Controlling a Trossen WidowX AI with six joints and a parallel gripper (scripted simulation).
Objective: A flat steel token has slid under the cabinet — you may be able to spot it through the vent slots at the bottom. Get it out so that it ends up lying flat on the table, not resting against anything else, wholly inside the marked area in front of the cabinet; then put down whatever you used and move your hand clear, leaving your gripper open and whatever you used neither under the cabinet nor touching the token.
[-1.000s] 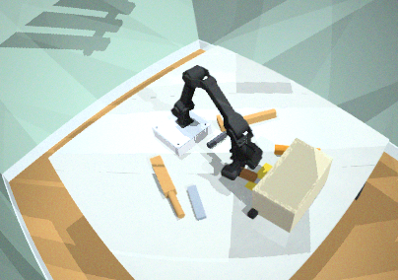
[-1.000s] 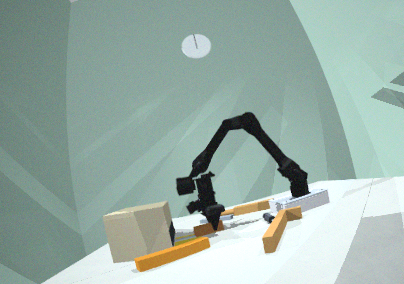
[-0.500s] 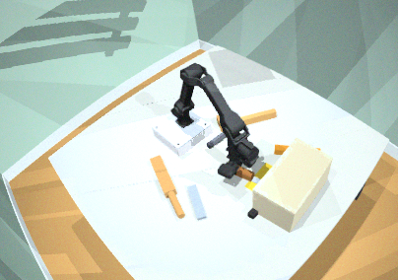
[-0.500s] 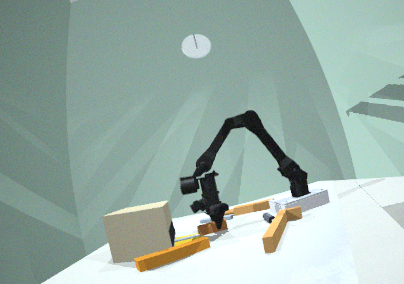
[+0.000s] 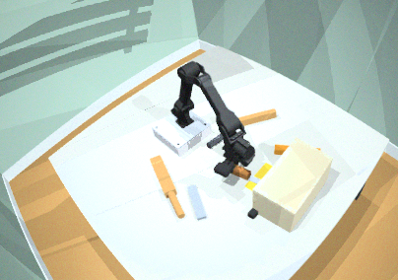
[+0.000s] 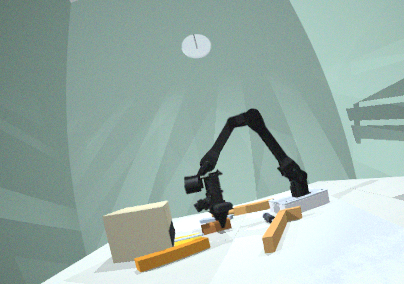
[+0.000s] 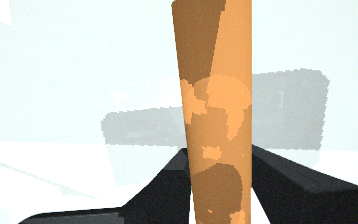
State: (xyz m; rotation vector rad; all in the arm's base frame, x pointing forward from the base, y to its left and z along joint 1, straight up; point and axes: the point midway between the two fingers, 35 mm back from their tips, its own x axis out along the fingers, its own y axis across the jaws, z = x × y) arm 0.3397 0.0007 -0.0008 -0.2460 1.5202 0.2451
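Note:
The beige cabinet (image 5: pixel 293 184) (image 6: pixel 137 232) stands at the right in the top view. The yellow marked area (image 5: pixel 263 171) (image 6: pixel 191 239) lies in front of it, partly hidden. My gripper (image 5: pixel 232 170) (image 6: pixel 222 223) (image 7: pixel 214 152) is shut on an orange-brown handle (image 5: pixel 242 172) (image 6: pixel 209 228) (image 7: pixel 225 115), low over the table just short of the marked area. A pale strip crosses the yellow between handle and cabinet; I cannot tell whether it is the tool's shaft. The wrist view shows the handle between both fingers, but no yellow. I cannot make out the steel token or the vent slots.
An orange paddle-shaped piece (image 5: pixel 162 173) (image 6: pixel 275 235) and a blue-grey bar (image 5: pixel 197 202) lie left of the gripper in the top view. A small black block (image 5: pixel 253 213) is near the cabinet's corner. An orange bar (image 5: pixel 258 117) and dark cylinder (image 5: pixel 215 141) lie near the arm's base.

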